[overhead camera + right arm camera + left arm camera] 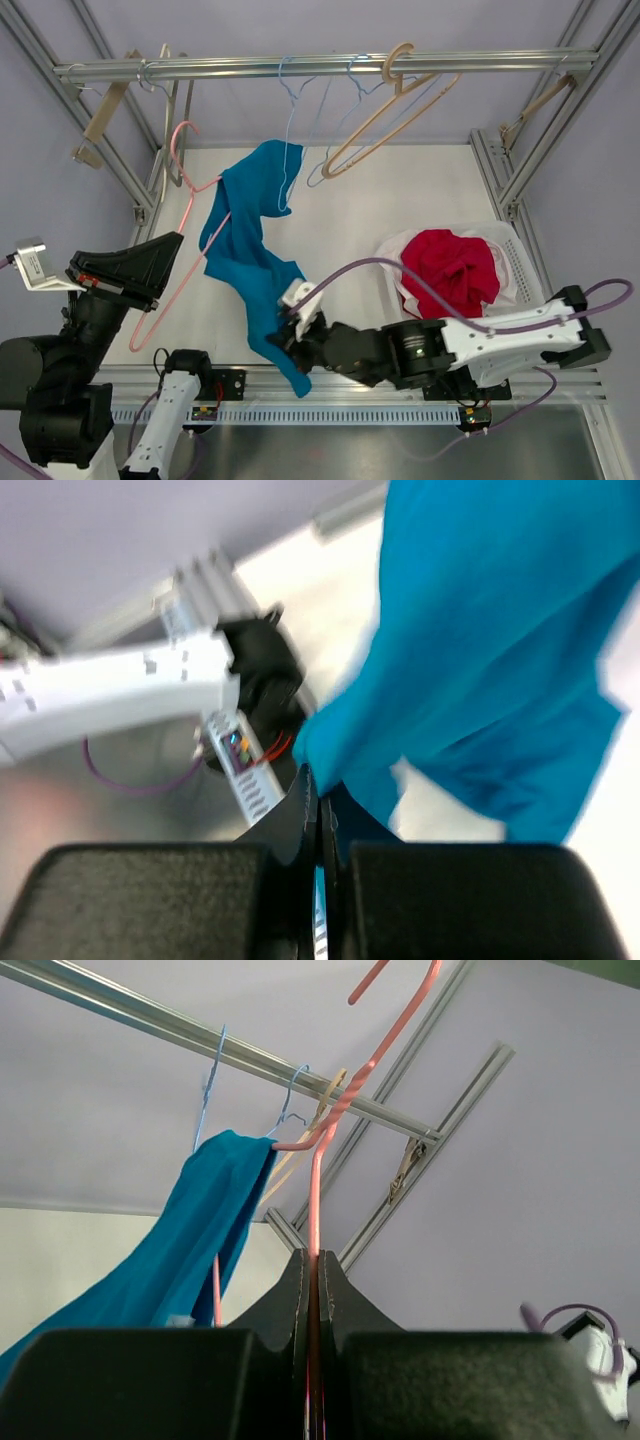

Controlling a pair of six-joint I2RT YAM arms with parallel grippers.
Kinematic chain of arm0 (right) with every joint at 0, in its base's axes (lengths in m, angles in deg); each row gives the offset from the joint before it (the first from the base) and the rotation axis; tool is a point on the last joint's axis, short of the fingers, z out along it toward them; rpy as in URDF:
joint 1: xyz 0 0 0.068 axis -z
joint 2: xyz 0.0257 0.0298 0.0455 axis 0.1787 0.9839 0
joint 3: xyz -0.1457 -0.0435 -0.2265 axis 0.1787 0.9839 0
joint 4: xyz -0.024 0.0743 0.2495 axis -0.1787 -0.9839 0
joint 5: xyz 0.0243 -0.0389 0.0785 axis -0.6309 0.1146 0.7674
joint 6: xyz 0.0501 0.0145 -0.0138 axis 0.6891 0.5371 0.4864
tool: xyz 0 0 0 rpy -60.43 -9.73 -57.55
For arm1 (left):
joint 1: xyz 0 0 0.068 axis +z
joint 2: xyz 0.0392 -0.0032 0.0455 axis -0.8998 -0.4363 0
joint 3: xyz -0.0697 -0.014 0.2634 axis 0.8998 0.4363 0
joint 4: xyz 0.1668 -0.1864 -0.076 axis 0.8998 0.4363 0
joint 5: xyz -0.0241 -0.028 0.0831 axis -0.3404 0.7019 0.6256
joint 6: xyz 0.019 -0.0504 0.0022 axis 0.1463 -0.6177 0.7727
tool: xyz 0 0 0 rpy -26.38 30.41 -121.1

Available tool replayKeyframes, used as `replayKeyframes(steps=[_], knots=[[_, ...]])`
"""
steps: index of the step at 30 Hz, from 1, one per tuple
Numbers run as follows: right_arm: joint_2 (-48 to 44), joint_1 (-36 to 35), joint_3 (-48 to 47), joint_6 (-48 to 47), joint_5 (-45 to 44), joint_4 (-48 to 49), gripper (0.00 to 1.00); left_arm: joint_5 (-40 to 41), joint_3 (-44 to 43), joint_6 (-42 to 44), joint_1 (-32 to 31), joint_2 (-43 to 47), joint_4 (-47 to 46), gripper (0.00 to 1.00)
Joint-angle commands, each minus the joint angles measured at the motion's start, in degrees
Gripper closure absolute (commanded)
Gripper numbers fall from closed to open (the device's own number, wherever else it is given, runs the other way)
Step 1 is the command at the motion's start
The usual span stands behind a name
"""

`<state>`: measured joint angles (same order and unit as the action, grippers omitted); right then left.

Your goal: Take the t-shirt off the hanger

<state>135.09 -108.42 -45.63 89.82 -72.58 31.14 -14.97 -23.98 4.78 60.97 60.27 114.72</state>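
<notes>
The job looked about halfway done. The left gripper (176,246) had its jaws closed on the wire of the pink hanger (187,205); the left wrist view showed the wire pinched between the two black fingers (300,1285). The hanger's hook sat below the rail (320,66) in the top view and seemed clear of it, so the hanger hung tilted from the gripper alone.

The blue shirt (243,250) was still on the hanger. Its upper part draped over one bent end of the wire near the upper middle of the top view. The rest trailed down toward the lower middle of the frame, above the counter (400,200).

There the right gripper (296,336) had its jaws closed on a fold of the shirt's lower edge, as the right wrist view showed, though that picture was blurred.

What was left, by the look of it, was to draw the cloth off that last end of the wire until it came free. Whether a sleeve or the neck hole was what caught there could not be told.

To the right, a red garment (455,265) lay in a white basket (522,262).
</notes>
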Motion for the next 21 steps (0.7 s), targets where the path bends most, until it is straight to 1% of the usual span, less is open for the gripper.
replayKeyframes(steps=[1, 3, 4, 6, 7, 8, 10, 13, 15, 18, 19, 21], knots=[[-7.58, -0.14, 0.25, -4.49, -9.82, -0.35, 1.0, -2.85, -4.23, 1.94, -0.09, 1.34, 2.83, 1.0], [-9.79, 1.62, 1.83, -5.01, -9.74, 0.09, 1.0, -3.04, -6.18, 3.87, -0.53, 1.52, 6.34, 1.0], [-11.54, 2.41, 2.44, -5.1, -9.3, 0.35, 1.0, -1.55, -8.01, 4.57, -0.97, 1.7, 8.44, 1.0], [-13.05, 5.56, 4.11, -5.28, -6.76, 0.88, 1.0, -0.05, -10.31, 7.47, -2.29, 1.96, 11.18, 1.0], [-14.36, 6.71, 4.38, -5.37, -4.23, 1.23, 1.0, 1.0, -11.71, 8.09, -2.99, 2.14, 12.41, 1.0], [-14.81, 7.76, 5.08, -5.54, -2.72, 1.93, 1.0, 1.27, -12.07, 8.62, -4.56, 2.83, 12.68, 1.0], [-15.34, 10.75, 5.43, -6.07, 0.96, 2.9, 1.0, 1.36, -12.42, 8.53, -5.71, 3.45, 13.3, 1.0], [-13.94, 11.55, 4.47, -6.42, 0.9, 3.34, 1.0, 2.58, -11.2, 8.71, -6.95, 5.56, 13.3, 1.0], [-12.19, 12.08, 3.77, -8.26, 1.25, 4.74, 1.0, 2.94, -10.49, 9.23, -7.47, 6.88, 13.3, 1.0], [-8.33, 15.67, 1.14, -12.65, 4.23, 7.73, 1.0, 2.24, -11.1, 9.5, -8.09, 7.41, 13.3, 1.0], [-7.09, 18.38, 0.0, -13.53, 5.54, 8.44, 1.0, 1.89, -11.19, 9.5, -8.27, 7.32, 13.3, 1.0], [-4.11, 21.3, -2.91, -15.38, 7.39, 9.58, 1.0, 1.89, -11.11, 9.5, -8.88, 7.58, 13.3, 1.0]])
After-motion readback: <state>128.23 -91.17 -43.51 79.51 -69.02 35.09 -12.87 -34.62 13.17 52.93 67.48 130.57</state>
